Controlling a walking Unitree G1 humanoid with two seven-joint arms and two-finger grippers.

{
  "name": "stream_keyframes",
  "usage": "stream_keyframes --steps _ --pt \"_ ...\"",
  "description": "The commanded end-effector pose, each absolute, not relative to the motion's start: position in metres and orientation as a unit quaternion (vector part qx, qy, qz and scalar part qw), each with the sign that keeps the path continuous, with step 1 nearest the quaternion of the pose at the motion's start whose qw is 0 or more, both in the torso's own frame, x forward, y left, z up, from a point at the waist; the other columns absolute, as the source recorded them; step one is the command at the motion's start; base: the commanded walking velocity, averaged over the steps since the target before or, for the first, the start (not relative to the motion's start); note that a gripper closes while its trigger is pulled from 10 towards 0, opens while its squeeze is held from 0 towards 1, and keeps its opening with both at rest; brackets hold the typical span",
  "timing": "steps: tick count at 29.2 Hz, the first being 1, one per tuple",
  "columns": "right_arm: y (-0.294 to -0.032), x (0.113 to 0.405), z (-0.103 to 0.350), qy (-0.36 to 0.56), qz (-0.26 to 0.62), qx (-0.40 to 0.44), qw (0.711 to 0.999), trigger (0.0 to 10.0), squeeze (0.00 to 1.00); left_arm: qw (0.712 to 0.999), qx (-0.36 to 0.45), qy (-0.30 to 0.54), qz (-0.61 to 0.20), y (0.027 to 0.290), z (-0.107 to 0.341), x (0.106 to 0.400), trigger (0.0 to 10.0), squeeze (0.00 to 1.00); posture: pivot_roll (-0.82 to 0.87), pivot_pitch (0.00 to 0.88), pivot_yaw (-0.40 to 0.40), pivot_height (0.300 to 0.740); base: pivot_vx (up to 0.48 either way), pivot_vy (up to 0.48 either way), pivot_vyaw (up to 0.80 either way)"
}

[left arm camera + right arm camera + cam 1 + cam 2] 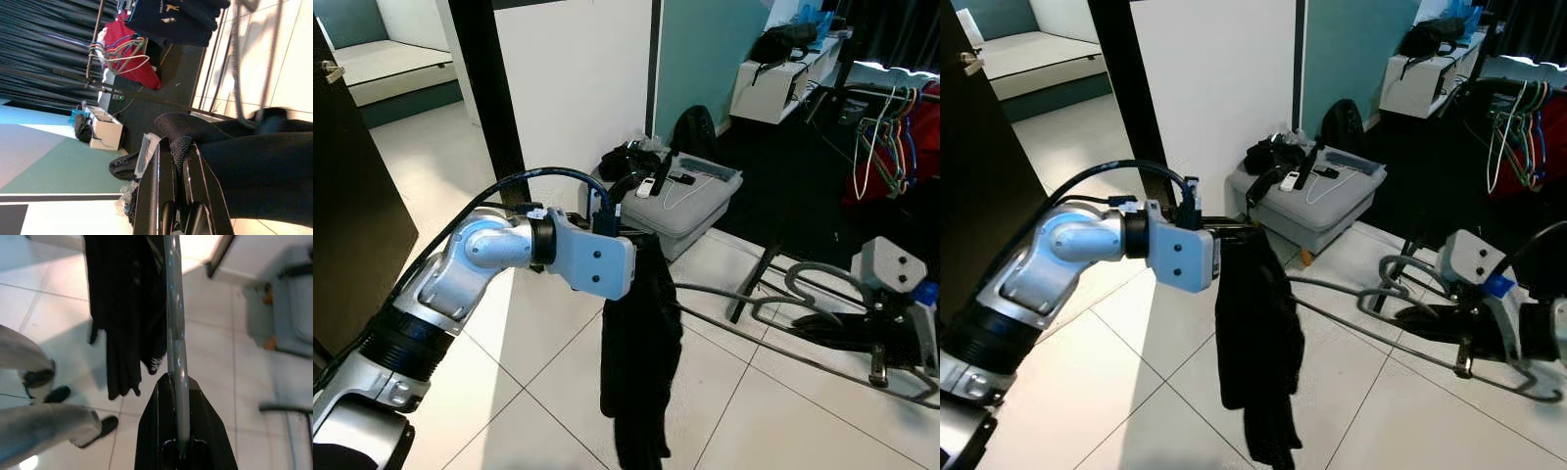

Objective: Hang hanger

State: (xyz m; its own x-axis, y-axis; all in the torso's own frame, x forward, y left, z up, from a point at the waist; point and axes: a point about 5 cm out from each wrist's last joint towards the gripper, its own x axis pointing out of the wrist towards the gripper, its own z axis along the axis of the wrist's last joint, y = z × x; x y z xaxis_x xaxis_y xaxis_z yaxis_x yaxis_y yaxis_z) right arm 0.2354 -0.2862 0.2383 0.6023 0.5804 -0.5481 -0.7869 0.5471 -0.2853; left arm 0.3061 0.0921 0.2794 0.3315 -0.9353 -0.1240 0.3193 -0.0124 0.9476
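A black garment hangs limp in mid-air over the tiled floor. My left gripper is shut on the garment's collar. A grey hanger reaches from the right into the top of the garment. My right gripper is shut on the hanger's bar, low at the right. In the right wrist view the garment hangs beyond the bar.
A clothes rack with coloured hangers stands at the far right, its black legs on the tiles. A grey storage box with cables sits by the white wall. A dark door is left. A person's legs stand nearby.
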Motion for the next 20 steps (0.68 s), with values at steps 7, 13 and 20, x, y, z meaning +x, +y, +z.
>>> stream_keyframes --steps 7,13,20 --pt "-0.279 0.238 0.259 0.125 0.416 -0.234 0.87 10.0 0.0 0.618 0.523 -0.312 -0.498 0.093 0.285 0.303 10.0 0.0 -0.06 0.049 0.044 0.74 0.0 0.0 0.0" --pt "-0.27 0.232 0.261 0.114 0.461 -0.211 0.854 10.0 0.0 0.616 0.52 -0.315 -0.501 0.09 0.285 0.302 10.0 0.0 -0.07 0.048 0.043 0.74 0.0 0.0 0.0" --pt "-0.26 0.23 0.241 0.152 0.49 -0.215 0.831 10.0 0.0 0.614 0.513 -0.324 -0.505 0.083 0.284 0.3 10.0 0.0 -0.06 0.044 0.041 0.74 0.0 0.0 0.0"
